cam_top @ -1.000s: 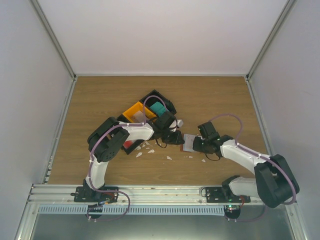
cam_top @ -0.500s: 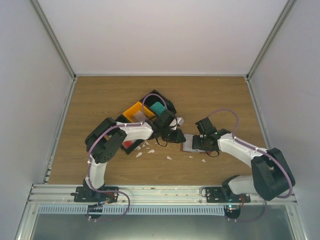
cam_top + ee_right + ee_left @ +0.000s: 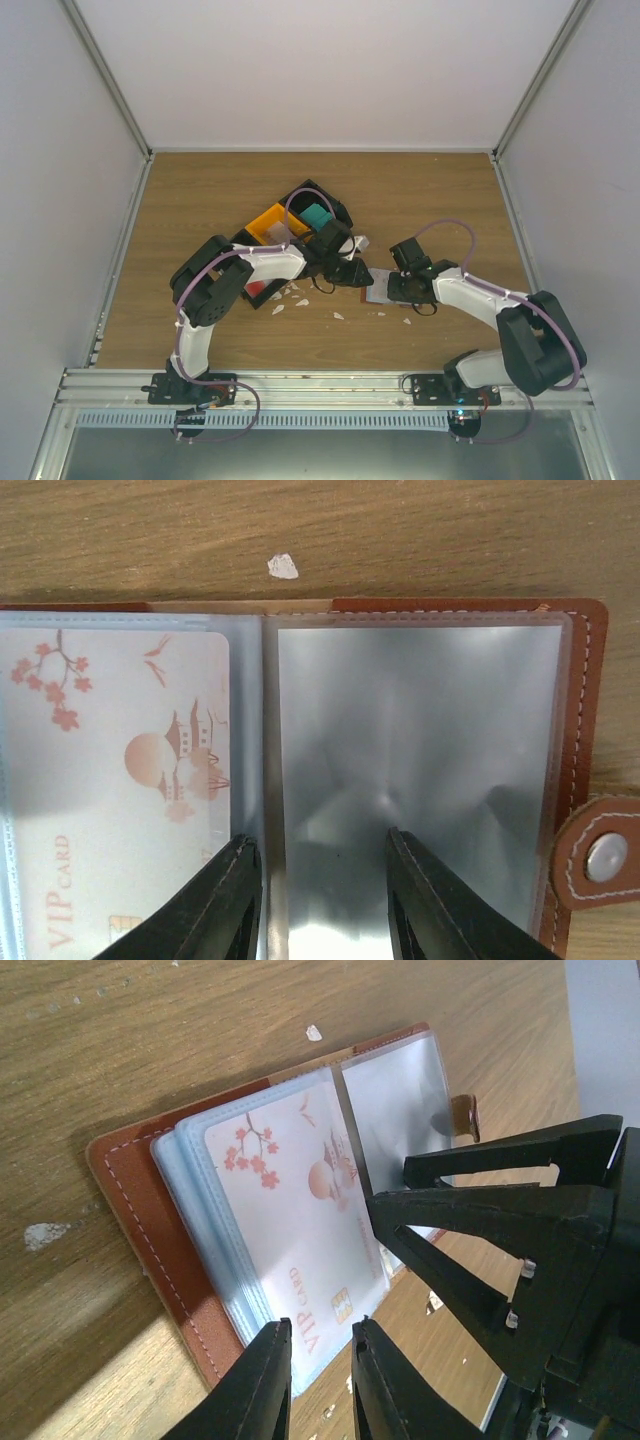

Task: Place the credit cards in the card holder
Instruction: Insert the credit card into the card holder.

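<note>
Right claw (image 3: pixel 320 838) advanced, card holder (image 3: pixel 590 680) — crosswise

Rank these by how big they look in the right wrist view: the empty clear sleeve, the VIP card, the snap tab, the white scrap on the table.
Largest to smallest:
1. empty clear sleeve
2. VIP card, though the frame edge cuts it off, so these two are unsure
3. snap tab
4. white scrap

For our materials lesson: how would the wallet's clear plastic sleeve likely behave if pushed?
The clear sleeve probably flexes easily: its surface shows wrinkles. It looks glossy, so a grip on it may slip. Bound into the card holder along the middle seam, it would likely hinge like a page.
</note>
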